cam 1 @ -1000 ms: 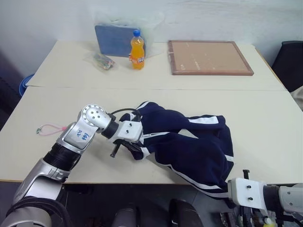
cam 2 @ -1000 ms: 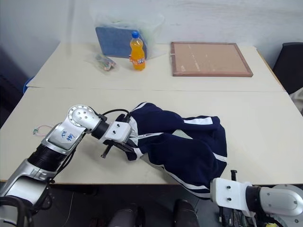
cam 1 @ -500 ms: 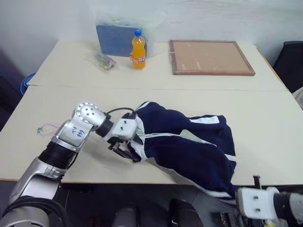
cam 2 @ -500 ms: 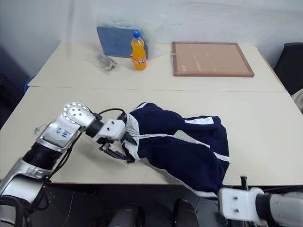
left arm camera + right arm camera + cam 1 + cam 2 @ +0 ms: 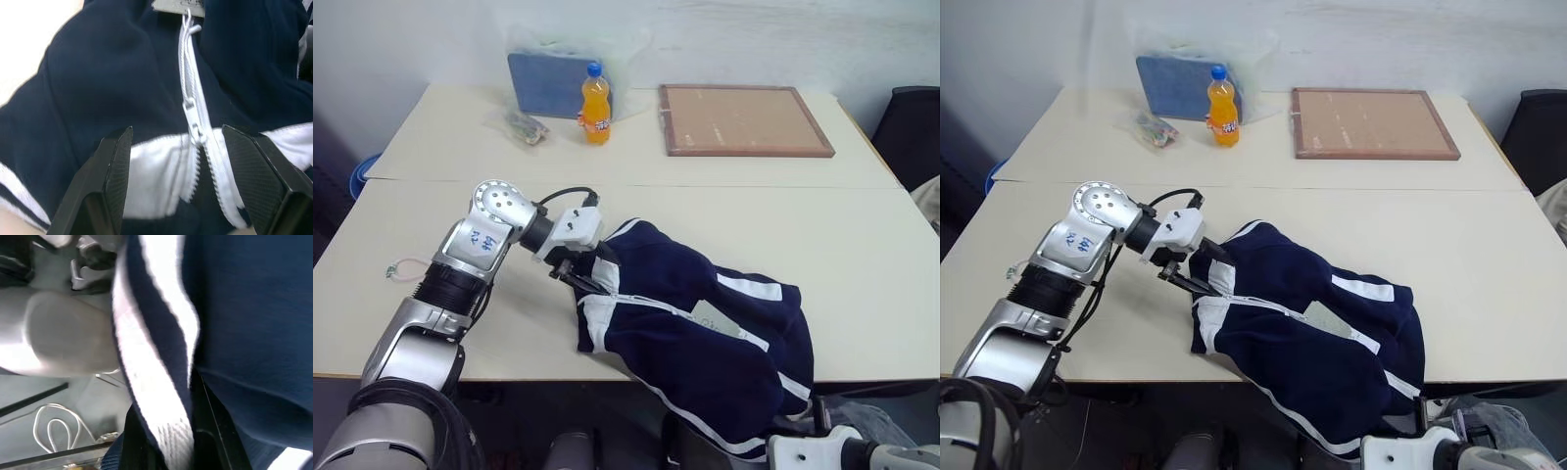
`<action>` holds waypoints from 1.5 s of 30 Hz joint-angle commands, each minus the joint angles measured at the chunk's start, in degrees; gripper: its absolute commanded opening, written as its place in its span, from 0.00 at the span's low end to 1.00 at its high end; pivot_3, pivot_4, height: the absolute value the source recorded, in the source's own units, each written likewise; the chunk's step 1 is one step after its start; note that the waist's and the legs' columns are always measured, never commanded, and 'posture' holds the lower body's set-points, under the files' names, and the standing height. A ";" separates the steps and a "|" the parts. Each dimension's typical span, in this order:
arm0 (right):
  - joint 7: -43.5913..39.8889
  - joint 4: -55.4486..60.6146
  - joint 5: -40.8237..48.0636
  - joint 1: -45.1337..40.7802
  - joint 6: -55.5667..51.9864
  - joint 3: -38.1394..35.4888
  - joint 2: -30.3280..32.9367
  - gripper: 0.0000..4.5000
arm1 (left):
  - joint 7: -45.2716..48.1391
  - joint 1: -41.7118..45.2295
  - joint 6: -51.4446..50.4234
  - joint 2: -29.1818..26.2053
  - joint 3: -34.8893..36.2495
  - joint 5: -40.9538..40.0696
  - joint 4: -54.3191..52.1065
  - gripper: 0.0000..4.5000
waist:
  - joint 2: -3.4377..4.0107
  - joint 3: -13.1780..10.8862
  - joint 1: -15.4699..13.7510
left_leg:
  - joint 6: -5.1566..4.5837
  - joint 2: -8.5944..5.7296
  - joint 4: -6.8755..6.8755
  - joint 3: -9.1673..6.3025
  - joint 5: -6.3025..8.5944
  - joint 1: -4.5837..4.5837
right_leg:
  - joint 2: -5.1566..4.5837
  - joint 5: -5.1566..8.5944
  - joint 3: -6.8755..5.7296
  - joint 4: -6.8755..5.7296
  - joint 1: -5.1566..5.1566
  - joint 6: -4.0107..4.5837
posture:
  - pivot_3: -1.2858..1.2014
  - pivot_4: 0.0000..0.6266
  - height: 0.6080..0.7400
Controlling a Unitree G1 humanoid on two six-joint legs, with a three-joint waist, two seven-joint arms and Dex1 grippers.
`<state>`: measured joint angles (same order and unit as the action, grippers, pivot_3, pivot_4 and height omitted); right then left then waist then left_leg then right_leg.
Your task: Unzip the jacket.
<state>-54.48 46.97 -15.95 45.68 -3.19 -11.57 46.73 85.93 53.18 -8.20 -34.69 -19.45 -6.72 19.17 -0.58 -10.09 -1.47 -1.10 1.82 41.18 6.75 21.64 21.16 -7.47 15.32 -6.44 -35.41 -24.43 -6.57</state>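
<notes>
Two end effectors engaged. My left end effector (image 5: 177,161) is open, fingers straddling the zipper pull (image 5: 193,128) at the collar of the jacket (image 5: 705,333), which drapes off the surface's near edge. Zipper runs near-right. My right end effector (image 5: 168,431) is clamped on the hem.

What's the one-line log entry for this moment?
left gripper: open at zipper | right gripper: shut on jacket hem | zipper: mostly closed
</notes>
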 commanded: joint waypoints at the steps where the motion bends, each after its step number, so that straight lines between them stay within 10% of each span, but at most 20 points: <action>1: -1.64 1.89 4.31 0.29 -0.16 -2.34 -0.01 0.00 | -0.09 1.97 1.37 1.10 0.21 0.72 1.72 0.68 | 0.00 0.00 -0.01 | 0.00 0.00 0.00 0.00 0.00 0.00 | 0.00 0.00 0.00 0.00 0.00 0.00 | 0.52 0.24 1.00; 6: -7.89 5.74 24.26 -6.46 -11.87 -14.71 1.29 0.33 | -1.39 4.36 2.99 3.11 0.97 1.94 6.04 0.70 | -0.07 -0.03 -0.07 | -0.01 -0.03 0.08 -0.03 0.00 0.02 | -0.03 -0.01 0.01 -0.02 0.03 -0.02 | 0.52 0.24 1.00; 12: -11.46 -8.56 51.10 -35.82 -33.32 -26.16 15.84 0.78 | -2.17 9.03 4.48 4.57 1.91 3.03 13.84 0.70 | -0.05 -0.08 0.14 | -0.07 -0.02 0.09 -0.46 0.03 -0.09 | -0.07 -0.02 0.12 -0.14 0.01 0.00 | 0.52 0.24 1.00; 19: -15.05 -27.14 54.92 -55.69 -37.30 -15.13 24.95 0.78 | -6.38 14.15 10.26 7.62 1.84 6.69 25.35 0.70 | -0.07 -0.10 -0.41 | -0.16 -0.11 0.02 -0.11 0.08 0.25 | -0.14 -0.04 -0.16 0.17 -0.06 -0.03 | 0.52 0.24 1.00; 23: -16.43 -27.45 51.76 -55.84 -35.59 -12.42 26.44 0.99 | -6.60 14.64 10.98 8.06 2.25 7.16 27.18 0.70 | -0.08 -0.11 -0.05 | -0.20 -0.12 -0.01 -0.06 0.11 0.35 | -0.14 -0.08 -0.19 0.31 -0.11 -0.11 | 0.52 0.24 1.00; 37: -16.52 -49.47 30.06 -74.42 -28.17 19.80 17.74 0.99 | -11.42 18.75 11.96 13.49 -0.87 16.14 43.28 0.70 | -0.08 -0.10 0.25 | -0.23 -0.11 0.15 0.04 0.09 0.36 | -0.14 -0.17 -0.11 0.27 -0.11 -0.28 | 0.52 0.24 1.00; 45: -20.41 -54.43 28.26 -77.54 -26.65 21.77 15.59 0.44 | -10.02 17.88 12.28 14.67 -1.44 17.74 44.21 0.38 | -0.06 -0.10 0.27 | -0.22 -0.10 0.14 0.04 0.08 0.38 | -0.14 -0.17 -0.17 0.30 -0.12 -0.27 | 0.52 0.24 1.00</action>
<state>-74.30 -7.23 12.88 -30.95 -30.27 11.16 62.38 75.67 70.67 3.89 -20.12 -20.78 9.87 63.46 -0.63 -10.19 -1.20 -1.31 1.73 41.36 6.78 21.72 21.54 -7.62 15.15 -6.60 -35.17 -24.55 -6.84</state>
